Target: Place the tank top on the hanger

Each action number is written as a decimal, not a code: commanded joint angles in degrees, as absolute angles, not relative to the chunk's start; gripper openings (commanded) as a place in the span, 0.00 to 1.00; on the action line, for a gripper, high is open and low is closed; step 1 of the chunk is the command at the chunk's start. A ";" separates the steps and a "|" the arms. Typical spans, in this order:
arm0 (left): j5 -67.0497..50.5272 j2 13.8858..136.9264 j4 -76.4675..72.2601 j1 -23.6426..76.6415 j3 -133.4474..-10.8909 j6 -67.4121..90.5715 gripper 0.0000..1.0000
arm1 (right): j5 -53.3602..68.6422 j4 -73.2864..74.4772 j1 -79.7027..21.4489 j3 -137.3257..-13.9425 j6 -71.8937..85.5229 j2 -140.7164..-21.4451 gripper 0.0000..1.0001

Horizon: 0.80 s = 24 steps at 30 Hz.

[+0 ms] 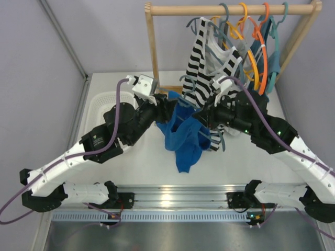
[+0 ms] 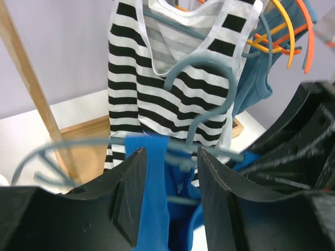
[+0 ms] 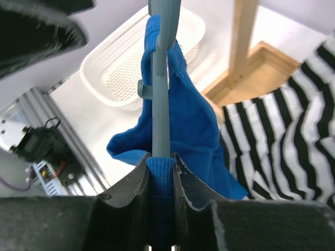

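In the overhead view, the two arms reach in from the lower corners and meet in the middle of the white table (image 1: 141,162). The left gripper (image 1: 163,108) and the right gripper (image 1: 205,112) face each other just below the wooden rack (image 1: 152,47). The tank top (image 1: 180,137) hangs bunched between them at frame centre, its lower end drooping toward the table. The hanger (image 1: 187,83) shows its hook at the edge of the striped top (image 1: 207,63), which hangs on the rack. An orange hanger (image 1: 263,63) and a teal top (image 1: 271,49) hang further right. A white basket (image 1: 97,107) sits at the left. From here I cannot tell how either pair of jaws stands.

In the left wrist view, the left gripper (image 2: 170,154) fills the bottom of the frame with its jaws spread. A strap of the tank top (image 2: 154,183) hangs in the gap, against the finger on the left of the frame. The hanger (image 2: 203,56) passes a thin rod across the gap, and its hook curves up at upper centre in front of the striped top (image 2: 136,78).

In the right wrist view, the right gripper (image 3: 161,163) at bottom centre has its jaws pressed together, pinching a band of the tank top (image 3: 193,130) where the fabric covers the rod of the hanger (image 3: 159,104). The rod runs straight up to the top edge. The basket (image 3: 131,57) lies at upper left and the striped top (image 3: 293,141) at right.
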State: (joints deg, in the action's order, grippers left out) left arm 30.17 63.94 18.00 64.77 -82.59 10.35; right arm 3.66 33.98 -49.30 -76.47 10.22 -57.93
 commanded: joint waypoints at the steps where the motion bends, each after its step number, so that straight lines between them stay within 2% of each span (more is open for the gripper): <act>1: 32.78 61.61 15.29 64.78 -85.25 8.79 0.49 | -6.29 37.15 -48.69 -88.31 10.20 -61.85 0.00; 8: 34.54 58.80 15.82 64.78 -85.61 8.61 0.48 | -16.69 45.08 -48.34 -103.17 8.79 -69.60 0.00; 18: 34.37 56.34 17.40 64.86 -85.52 8.88 0.47 | -16.35 50.18 -43.42 -123.81 6.15 -81.20 0.00; 24: 33.40 54.67 17.93 64.69 -84.90 8.61 0.47 | -14.85 51.33 -41.31 -130.43 5.89 -86.66 0.00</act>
State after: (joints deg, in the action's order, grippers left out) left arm 33.91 56.14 18.31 64.77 -83.66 9.65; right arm -15.14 53.12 -42.46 -126.37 6.98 -86.11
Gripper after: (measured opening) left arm 0.471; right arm 0.164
